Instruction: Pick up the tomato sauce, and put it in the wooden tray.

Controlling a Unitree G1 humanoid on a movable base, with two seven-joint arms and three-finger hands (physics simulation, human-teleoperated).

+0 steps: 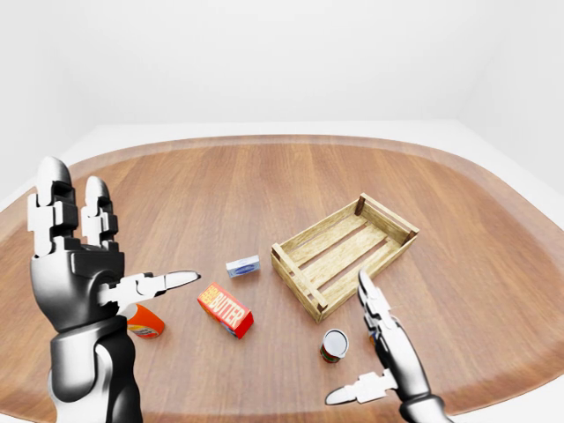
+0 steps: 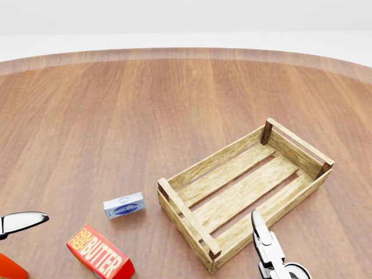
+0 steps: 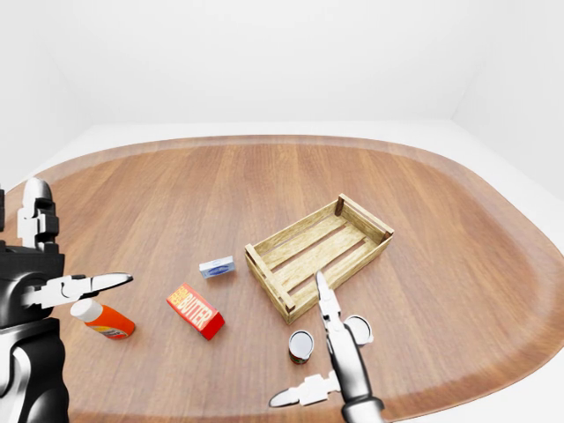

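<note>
The tomato sauce is a small can point(image 1: 334, 345) with a red and green label, standing upright on the wooden table just below the wooden tray point(image 1: 295, 273) in the left-eye view. The slatted tray holds nothing. My right hand point(image 1: 370, 352) is open, with its fingers spread just right of the can and its thumb below it; I cannot tell if it touches the can. My left hand point(image 1: 106, 256) is open and raised at the left, holding nothing.
A red butter box point(image 1: 226, 309) and a small blue-white box point(image 1: 243, 266) lie left of the tray. An orange bottle with a white cap point(image 3: 104, 320) lies under my left hand. The round table's edge point(image 1: 493, 392) runs close below my right hand.
</note>
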